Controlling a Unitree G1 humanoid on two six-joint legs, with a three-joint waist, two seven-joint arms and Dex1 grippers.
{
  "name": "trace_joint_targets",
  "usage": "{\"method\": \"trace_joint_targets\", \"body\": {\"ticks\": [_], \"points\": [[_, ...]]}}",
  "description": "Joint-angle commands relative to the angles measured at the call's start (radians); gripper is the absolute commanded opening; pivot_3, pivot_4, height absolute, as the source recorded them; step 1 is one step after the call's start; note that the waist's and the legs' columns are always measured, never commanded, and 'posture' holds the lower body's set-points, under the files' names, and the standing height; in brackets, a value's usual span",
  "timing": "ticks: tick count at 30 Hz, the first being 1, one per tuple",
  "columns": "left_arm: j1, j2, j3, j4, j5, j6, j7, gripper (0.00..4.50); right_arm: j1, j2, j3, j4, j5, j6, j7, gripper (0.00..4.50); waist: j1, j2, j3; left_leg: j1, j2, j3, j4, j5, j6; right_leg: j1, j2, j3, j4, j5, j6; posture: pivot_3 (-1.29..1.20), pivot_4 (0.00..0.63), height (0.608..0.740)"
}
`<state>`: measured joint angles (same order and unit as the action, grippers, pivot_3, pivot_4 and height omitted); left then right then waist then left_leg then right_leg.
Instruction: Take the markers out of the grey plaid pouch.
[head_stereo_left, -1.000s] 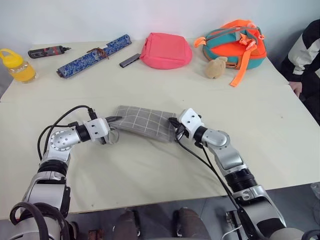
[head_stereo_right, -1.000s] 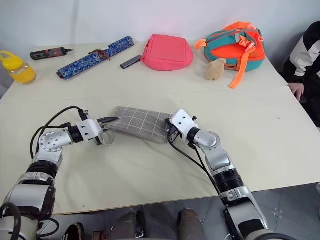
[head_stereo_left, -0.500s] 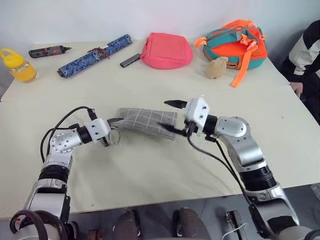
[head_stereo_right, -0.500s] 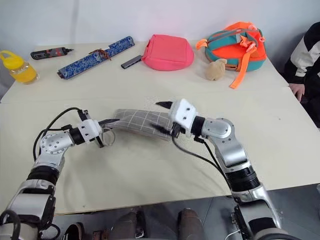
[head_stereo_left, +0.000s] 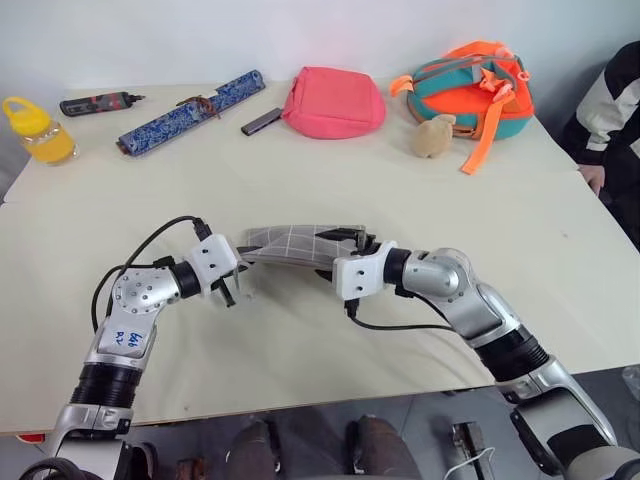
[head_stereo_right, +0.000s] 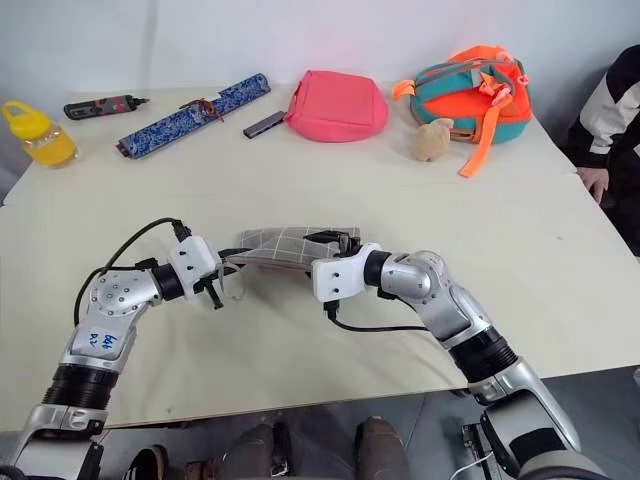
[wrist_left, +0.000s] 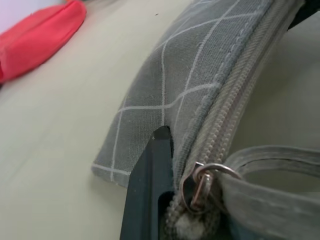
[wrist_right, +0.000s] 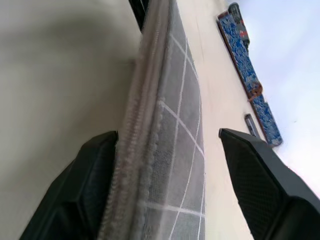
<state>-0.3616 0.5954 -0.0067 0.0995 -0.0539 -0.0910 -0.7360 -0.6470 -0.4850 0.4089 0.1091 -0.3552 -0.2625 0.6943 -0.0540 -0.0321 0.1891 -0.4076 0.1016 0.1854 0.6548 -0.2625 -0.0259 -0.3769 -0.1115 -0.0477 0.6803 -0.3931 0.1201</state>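
Progress is slight: the grey plaid pouch (head_stereo_left: 295, 243) hangs lifted off the counter (head_stereo_left: 300, 350), stretched between the two tools, and no markers have come into sight. The left tool (head_stereo_left: 233, 272) is clamped narrow on the pouch's end with the zipper ring; in the left wrist view one dark finger (wrist_left: 150, 190) presses against the fabric right beside the zipper pull (wrist_left: 200, 182). The right tool (head_stereo_right: 335, 240) stands wide around the opposite end, its fingers (wrist_right: 95, 185) straddling the pouch with one touching the seam and the other apart from the cloth, so I judge it is not gripping. The zipper teeth along the edge look closed. Remaining, as I read it: the right tool must close on the pouch and hold it, and the left tool must take the pull, open the pouch, and get the markers out onto the counter.
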Motion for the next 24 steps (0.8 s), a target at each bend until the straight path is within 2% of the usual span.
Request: {"method": "trace_joint_targets", "body": {"ticks": [1,4,5,6,7,9,11,13,19,24], "points": [[0.008,-0.002,0.022,-0.087,-0.018,0.021,0.021,0.0,-0.022,0.008,-0.034,-0.004,0.005,-0.021,-0.032,2.41,0.0,0.0,0.0,0.0,0.0,0.0,0.0,0.0,0.0,0.0,0.0,0.0,0.0,0.0,0.0,0.0,0.15,0.74],[0.015,-0.001,0.028,-0.109,-0.025,0.035,0.028,0.0,-0.031,0.003,-0.035,0.014,-0.012,-0.03,-0.047,1.36,0.0,0.0,0.0,0.0,0.0,0.0,0.0,0.0,0.0,0.0,0.0,0.0,0.0,0.0,0.0,0.0,0.15,0.74],[0.021,-0.003,0.037,-0.112,-0.033,0.037,0.031,0.0,-0.034,0.003,-0.04,0.019,-0.014,-0.032,-0.055,1.31,0.0,0.0,0.0,0.0,0.0,0.0,0.0,0.0,0.0,0.0,0.0,0.0,0.0,0.0,0.0,0.0,0.15,0.74],[0.028,-0.005,0.047,-0.115,-0.045,0.043,0.032,0.0,-0.035,0.007,-0.048,0.024,-0.003,-0.025,-0.058,0.91,-0.001,0.0,0.0,0.0,0.0,0.0,0.0,0.0,0.0,0.0,0.0,0.0,0.0,0.0,0.0,0.0,0.15,0.74],[0.035,-0.007,0.057,-0.117,-0.062,0.056,0.03,0.0,-0.037,0.01,-0.054,0.027,0.005,-0.02,-0.06,0.91,-0.001,0.0,0.0,0.0,0.0,0.0,0.0,0.0,0.0,0.0,0.0,0.0,0.0,0.0,0.0,0.0,0.15,0.74],[0.047,-0.008,0.07,-0.121,-0.099,0.07,0.01,0.0,-0.04,0.01,-0.063,0.035,0.013,-0.019,-0.067,0.43,-0.003,0.0,0.0,0.0,0.0,0.0,-0.001,0.0,0.0,0.0,0.0,0.0,0.0,0.0,0.0,0.0,0.15,0.74],[0.056,-0.017,0.09,-0.133,-0.146,0.094,0.002,0.47,-0.043,0.009,-0.07,0.05,0.017,-0.022,-0.071,0.13,-0.002,0.0,0.0,0.0,0.0,-0.002,-0.001,0.0,0.0,0.0,0.0,0.0,0.0,0.0,0.0,0.0,0.15,0.74],[0.058,-0.016,0.101,-0.14,-0.137,0.086,0.026,0.65,-0.048,0.004,-0.077,0.066,0.021,-0.028,-0.071,0.0,-0.001,0.0,0.0,0.0,0.0,-0.006,-0.001,0.0,0.0,0.0,0.0,0.0,0.0,0.0,0.0,0.0,0.15,0.74],[0.05,-0.027,0.133,-0.14,-0.201,0.071,-0.002,2.47,-0.052,0.017,-0.093,0.071,0.037,-0.033,-0.065,0.0,0.0,0.0,0.0,0.0,0.0,-0.008,0.0,0.0,0.0,0.0,-0.001,0.0,0.0,0.0,0.0,0.0,0.15,0.74],[0.065,0.025,0.184,-0.075,-0.178,-0.133,-0.055,2.47,-0.04,0.01,-0.125,0.081,0.12,-0.053,-0.03,0.0,-0.004,0.0,0.0,0.0,0.0,-0.008,-0.001,0.0,0.0,0.0,0.0,0.0,0.0,0.0,0.0,0.0,0.15,0.74]]}}
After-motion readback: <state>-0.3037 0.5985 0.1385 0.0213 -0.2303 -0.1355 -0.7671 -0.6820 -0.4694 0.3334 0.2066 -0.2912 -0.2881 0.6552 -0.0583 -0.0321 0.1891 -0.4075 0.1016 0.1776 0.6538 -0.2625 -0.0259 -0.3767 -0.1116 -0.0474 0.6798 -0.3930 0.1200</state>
